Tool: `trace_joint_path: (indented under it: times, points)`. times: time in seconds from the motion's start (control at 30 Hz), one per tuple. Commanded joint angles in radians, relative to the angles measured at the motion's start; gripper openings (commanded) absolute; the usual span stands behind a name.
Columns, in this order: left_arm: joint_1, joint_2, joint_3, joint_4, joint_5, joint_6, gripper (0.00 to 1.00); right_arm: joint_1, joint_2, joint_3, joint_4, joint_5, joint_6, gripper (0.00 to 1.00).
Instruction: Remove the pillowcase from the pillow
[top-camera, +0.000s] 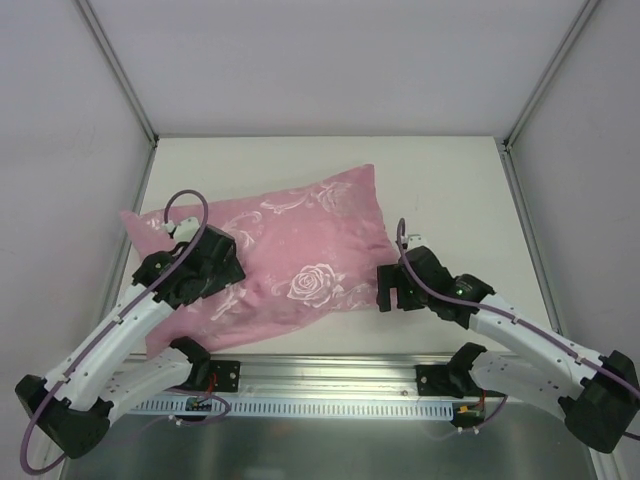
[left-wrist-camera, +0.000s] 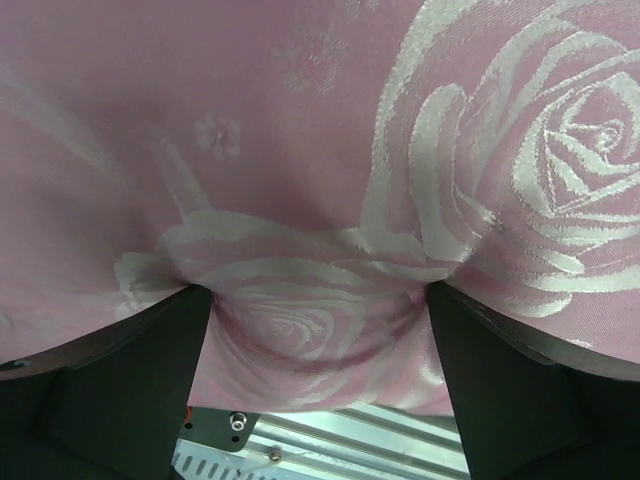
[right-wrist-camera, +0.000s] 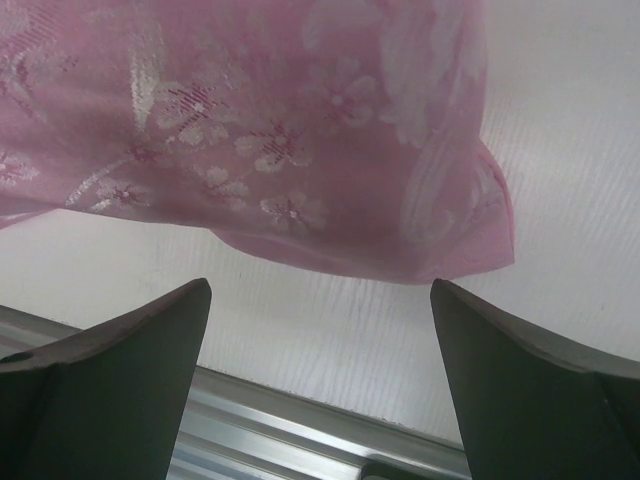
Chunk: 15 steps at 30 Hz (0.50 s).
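The left tool (left-wrist-camera: 315, 300) is open wide. Its two fingers (left-wrist-camera: 150, 360) push down into the pillowcase (top-camera: 300, 255), and a rose print is bunched up between them. The right tool (right-wrist-camera: 320, 300) is open wide too and holds nothing. It is over the bare table (top-camera: 450, 180), just beside the pillowcase's near right corner. The pink pillowcase lies on the table, puffy and full, with its roses facing up. Its long side runs left to right, and the right end tips a bit toward the far side. Its near edge is close to the metal rail (top-camera: 330, 372).
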Motion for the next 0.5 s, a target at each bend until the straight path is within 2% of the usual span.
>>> trace_joint_path:
  times: [0.0, 0.03, 0.1, 0.13, 0.2, 0.23, 0.3, 0.33, 0.4, 0.43, 0.47]
  points:
    - [0.011, 0.062, -0.053, 0.109, 0.099, 0.053, 0.90, 0.010, 0.044, -0.008, 0.072, 0.004, 0.020, 0.96]
    - [0.014, 0.102, -0.060, 0.129, 0.110, 0.071, 0.76, 0.010, 0.053, -0.009, 0.080, 0.009, 0.015, 0.96]
    - [0.015, 0.150, -0.052, 0.174, 0.129, 0.090, 0.60, 0.010, 0.074, -0.011, 0.103, 0.041, -0.003, 0.97]
    - [0.015, 0.200, -0.040, 0.182, 0.145, 0.108, 0.42, 0.010, 0.102, -0.011, 0.115, 0.056, -0.009, 0.99]
    - [0.014, 0.245, 0.008, 0.198, 0.165, 0.129, 0.20, 0.009, 0.136, 0.015, 0.135, 0.107, -0.020, 0.86]
    - [0.014, 0.280, 0.031, 0.202, 0.187, 0.154, 0.00, 0.007, 0.172, 0.062, 0.135, 0.119, -0.026, 0.71]
    - [0.012, 0.305, 0.094, 0.202, 0.201, 0.189, 0.00, 0.007, 0.205, 0.121, 0.135, 0.139, -0.044, 0.56]
    - [0.005, 0.303, 0.129, 0.202, 0.201, 0.201, 0.00, 0.006, 0.228, 0.179, 0.134, 0.142, -0.066, 0.38]
    - [-0.002, 0.273, 0.150, 0.200, 0.196, 0.220, 0.00, 0.007, 0.240, 0.227, 0.131, 0.159, -0.084, 0.17]
    - [-0.002, 0.255, 0.155, 0.200, 0.193, 0.225, 0.00, 0.007, 0.240, 0.245, 0.125, 0.168, -0.084, 0.01]
    - [-0.002, 0.238, 0.161, 0.202, 0.187, 0.228, 0.00, 0.007, 0.236, 0.273, 0.105, 0.180, -0.081, 0.01]
